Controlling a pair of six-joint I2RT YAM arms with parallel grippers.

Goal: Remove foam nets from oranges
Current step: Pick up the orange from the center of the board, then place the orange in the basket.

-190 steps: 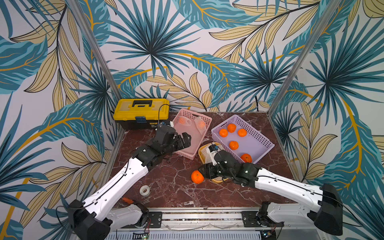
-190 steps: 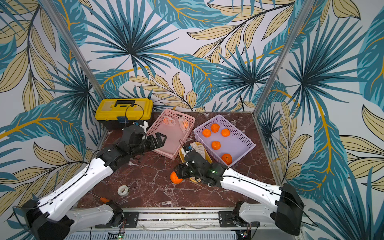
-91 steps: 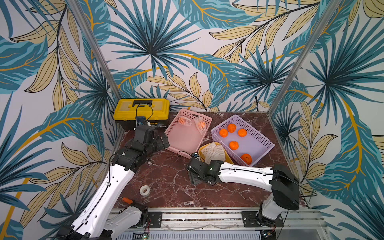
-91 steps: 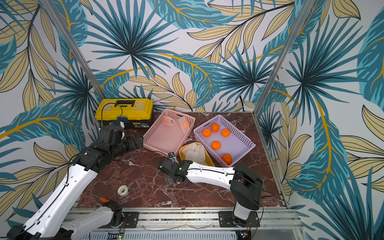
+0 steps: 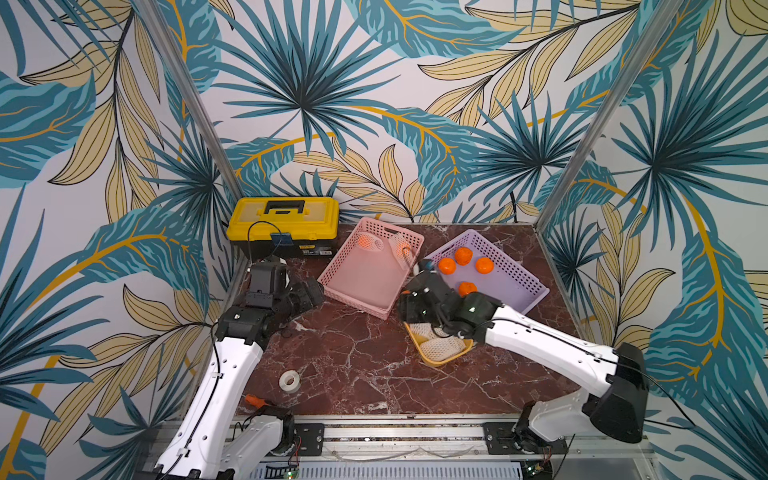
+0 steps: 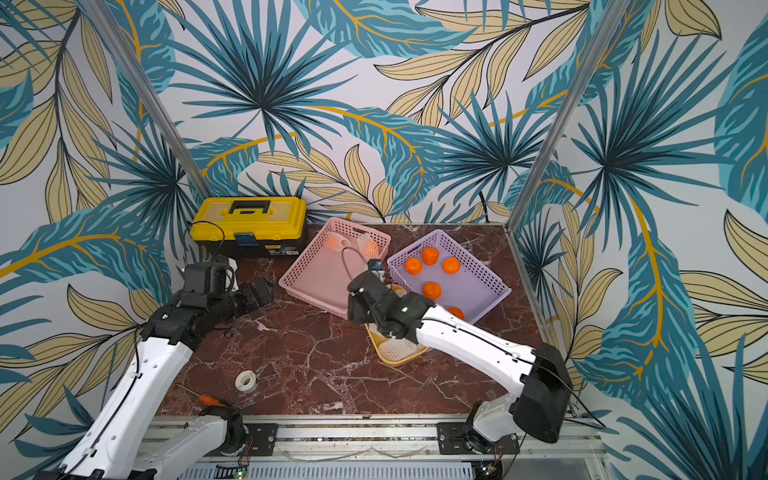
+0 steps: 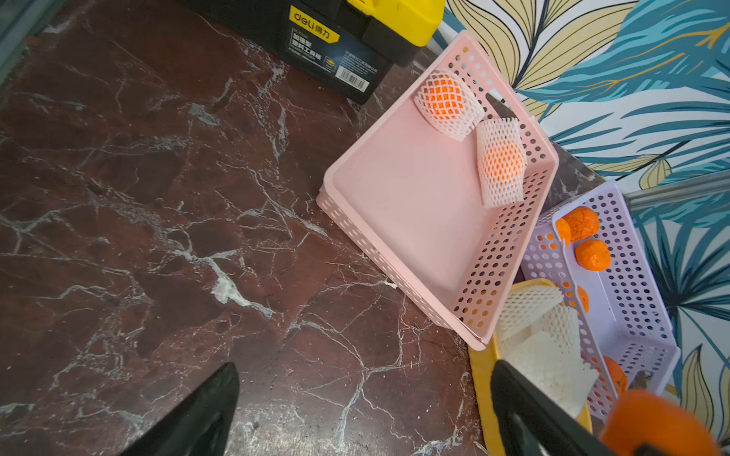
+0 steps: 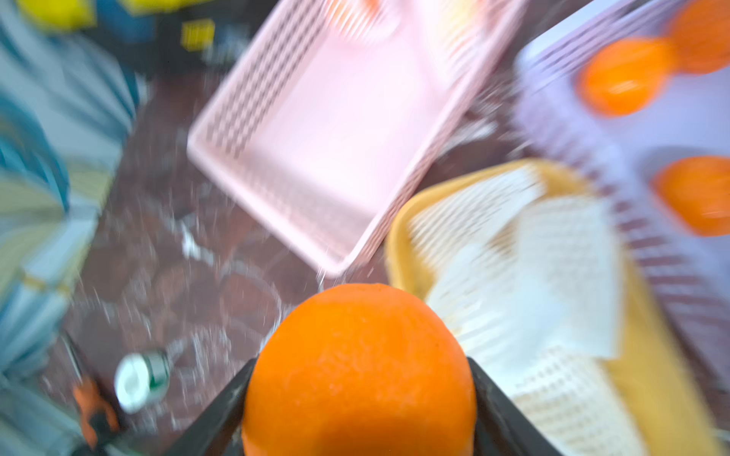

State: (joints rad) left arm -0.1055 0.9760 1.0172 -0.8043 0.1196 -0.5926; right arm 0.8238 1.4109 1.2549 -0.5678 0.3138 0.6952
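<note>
My right gripper (image 8: 361, 365) has both black fingers pressed against the sides of a bare, round, bright orange fruit (image 8: 355, 347). A second ago that fruit lay on the dark red marble tabletop (image 5: 345, 353). Half a second ago the gripper was down over it. Now it hangs raised by the near corner of the pink perforated plastic basket (image 5: 365, 276) and the end of the yellow tray (image 7: 482, 379).

The tray holds empty white foam mesh nets (image 5: 440, 345). Just beyond it, five bare oranges (image 6: 432, 290) lie in the lilac perforated basket (image 5: 511, 286). Two netted oranges (image 7: 442, 98) sit at the pink basket's far end.

My left gripper (image 7: 363, 367) is spread wide with nothing in it. It has drawn back from the pink basket towards the yellow toolbox (image 5: 284, 214).
</note>
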